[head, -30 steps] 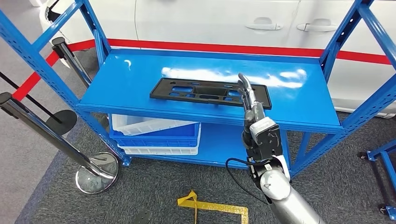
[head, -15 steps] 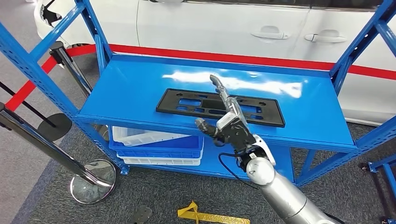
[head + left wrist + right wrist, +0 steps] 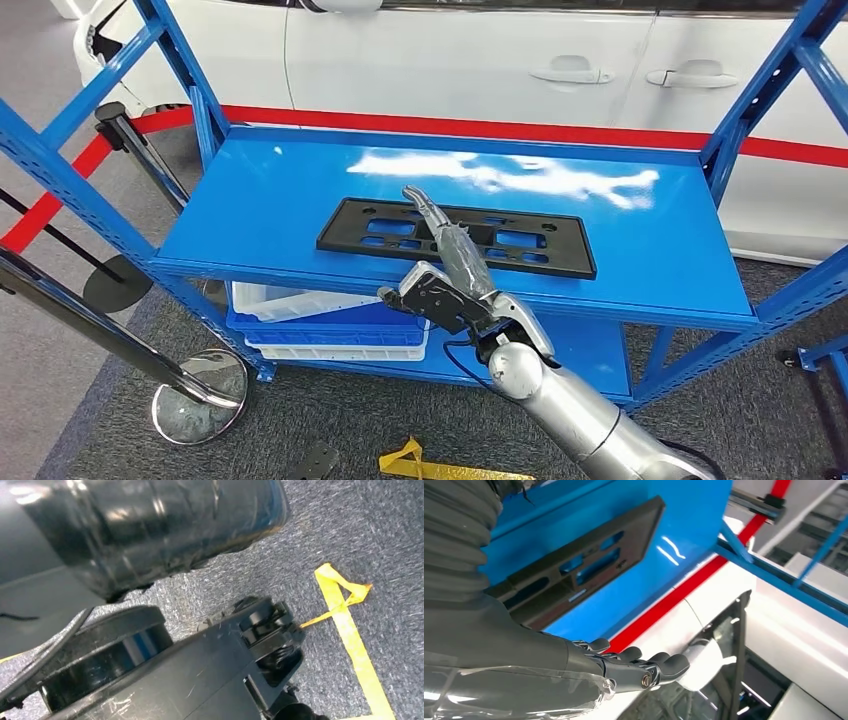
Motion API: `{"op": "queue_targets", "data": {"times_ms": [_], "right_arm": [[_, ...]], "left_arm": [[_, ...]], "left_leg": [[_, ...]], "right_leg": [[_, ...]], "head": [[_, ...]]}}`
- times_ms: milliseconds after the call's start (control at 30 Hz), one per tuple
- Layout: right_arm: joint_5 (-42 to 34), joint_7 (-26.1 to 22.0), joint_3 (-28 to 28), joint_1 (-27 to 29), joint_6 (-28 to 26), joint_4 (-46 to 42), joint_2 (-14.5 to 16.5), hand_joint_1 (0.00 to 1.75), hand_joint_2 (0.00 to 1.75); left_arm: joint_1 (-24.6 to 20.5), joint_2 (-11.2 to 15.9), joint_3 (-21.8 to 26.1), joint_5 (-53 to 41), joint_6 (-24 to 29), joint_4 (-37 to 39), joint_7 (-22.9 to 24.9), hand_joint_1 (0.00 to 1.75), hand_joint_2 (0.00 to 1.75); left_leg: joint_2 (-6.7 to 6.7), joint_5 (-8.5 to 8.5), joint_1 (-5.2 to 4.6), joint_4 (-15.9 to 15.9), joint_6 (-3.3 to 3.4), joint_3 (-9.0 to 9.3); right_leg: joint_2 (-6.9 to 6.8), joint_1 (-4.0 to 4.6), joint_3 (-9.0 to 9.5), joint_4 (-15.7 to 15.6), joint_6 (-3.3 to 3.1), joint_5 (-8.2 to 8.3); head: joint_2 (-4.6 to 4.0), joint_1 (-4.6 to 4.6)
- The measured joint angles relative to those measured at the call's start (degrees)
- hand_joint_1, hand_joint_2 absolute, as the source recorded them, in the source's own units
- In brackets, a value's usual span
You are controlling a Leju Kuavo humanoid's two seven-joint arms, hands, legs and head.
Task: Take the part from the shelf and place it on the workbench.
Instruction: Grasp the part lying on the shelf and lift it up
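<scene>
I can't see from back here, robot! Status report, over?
Right hand open above the black part, holding nothing. Part flat on blue shelf, not yet lifted. Nothing in the way, over.

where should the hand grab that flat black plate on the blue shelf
Judging from the pictures, the long front edge of the black plate, approached from the shelf's open front. It lies flat with its long side parallel to that edge, so fingers can't get under the middle; its slots may also offer purchase. The right hand hangs over the middle, fingers extended, holding nothing.
</scene>
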Motion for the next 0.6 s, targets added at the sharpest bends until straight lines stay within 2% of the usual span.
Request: {"op": "queue_targets", "data": {"times_ms": [33, 100, 133, 167, 233, 300, 367, 433, 467, 500, 533, 600], "right_arm": [[0.95, 0.33, 0.13, 0.0, -0.24, 0.34, 0.13, 0.0, 1.75], [3.77, 1.06, 0.34, 0.02, -1.09, 0.98, 0.49, 0.0, 1.75], [5.34, 1.37, 0.53, 0.06, -1.67, 1.36, 0.65, 0.0, 1.75], [6.73, 1.64, 0.78, 0.18, -2.19, 1.79, 0.81, 0.0, 1.75], [9.1, 2.09, 1.36, 0.74, -3.07, 2.78, 1.23, 0.0, 1.75], [11.42, 2.67, 1.94, 1.2, -3.78, 3.87, 1.69, 0.0, 1.75], [14.53, 3.66, 2.69, 1.16, -4.57, 5.17, 2.0, 0.0, 1.75], [18.36, 4.96, 3.57, 1.03, -5.44, 6.78, 2.32, 0.0, 1.75], [20.27, 5.6, 4.05, 0.94, -5.86, 7.67, 2.48, 0.0, 1.75], [22.13, 6.23, 4.57, 0.75, -6.24, 8.61, 2.67, 0.0, 1.75], [23.99, 6.89, 5.1, 0.43, -6.58, 9.55, 2.89, 0.0, 1.75], [27.81, 8.33, 6.08, -0.69, -7.11, 11.47, 3.45, 0.0, 1.75]], "left_arm": [[0.02, 0.0, -0.01, 0.02, 0.0, 0.0, 0.0, 0.0, 0.0], [-0.04, 0.0, -0.01, 0.05, -0.01, 0.0, 0.0, 0.0, 0.0], [-0.11, 0.0, -0.01, 0.08, -0.02, 0.0, -0.01, 0.0, 0.0], [-0.12, 0.0, -0.01, 0.13, -0.07, 0.0, -0.01, 0.0, 0.0], [0.0, 0.02, -0.01, 0.23, -0.16, 0.0, -0.02, 0.0, 0.0], [0.14, 0.04, -0.01, 0.3, -0.26, 0.0, -0.02, 0.0, 0.0], [0.05, 0.04, -0.02, 0.32, -0.49, 0.0, -0.02, 0.0, 0.0], [-0.03, 0.04, -0.03, 0.39, -0.8, 0.01, -0.02, 0.0, 0.0], [-0.02, 0.04, -0.02, 0.46, -0.94, 0.01, -0.02, 0.0, 0.0], [0.01, 0.04, -0.02, 0.54, -1.06, 0.02, -0.02, 0.0, 0.0], [0.02, 0.04, -0.01, 0.6, -1.14, 0.02, -0.01, 0.0, 0.0], [-0.03, 0.03, -0.01, 0.42, -1.31, 0.02, 0.07, 0.0, 0.0]], "left_leg": [[0.07, 1.72, 0.2, -2.58, -0.15, 0.94], [0.21, 5.54, 0.39, -10.47, -0.19, 4.39], [0.26, 6.15, 0.29, -13.53, 0.0, 5.71], [0.3, 6.36, 0.12, -15.12, 0.32, 6.45], [0.28, 6.15, -0.21, -15.67, 1.14, 6.86], [0.3, 7.09, -0.07, -16.37, 1.86, 7.58], [0.36, 7.37, 0.04, -16.95, 2.44, 8.07], [0.36, 7.26, -0.12, -16.93, 2.79, 8.1], [0.34, 7.18, -0.18, -16.85, 2.84, 8.09], [0.31, 7.06, -0.21, -16.74, 2.85, 8.09], [0.28, 6.93, -0.23, -16.57, 2.81, 8.1], [0.22, 6.5, -0.34, -15.98, 2.48, 8.01]], "right_leg": [[0.03, -0.01, 0.07, 0.0, 0.05, -0.05], [0.09, -0.01, 0.25, 0.01, 0.27, -0.17], [0.1, 0.0, 0.27, 0.01, 0.51, -0.24], [0.11, 0.01, 0.26, 0.0, 0.83, -0.33], [0.11, -0.01, 0.39, -0.12, 1.65, -0.56], [0.06, -0.09, 0.3, 0.76, 2.3, -1.38], [0.03, -0.11, -1.95, 5.62, 2.52, -4.1], [0.06, -0.07, -5.76, 12.89, 2.53, -7.19], [0.06, -0.08, -7.11, 15.17, 2.53, -7.6], [0.05, -0.08, -7.51, 15.43, 2.49, -6.92], [0.05, -0.08, -6.89, 13.61, 2.4, -5.3], [0.05, -0.04, -3.68, 6.32, 2.1, -1.47]], "head": [[0.0, 0.01], [0.0, 0.01], [0.0, 0.03], [0.0, 0.04], [0.0, 0.08], [0.0, 0.1], [0.0, 0.16], [0.0, 0.2], [0.0, 0.2], [0.0, 0.19], [0.0, 0.2], [0.0, 0.21]]}}
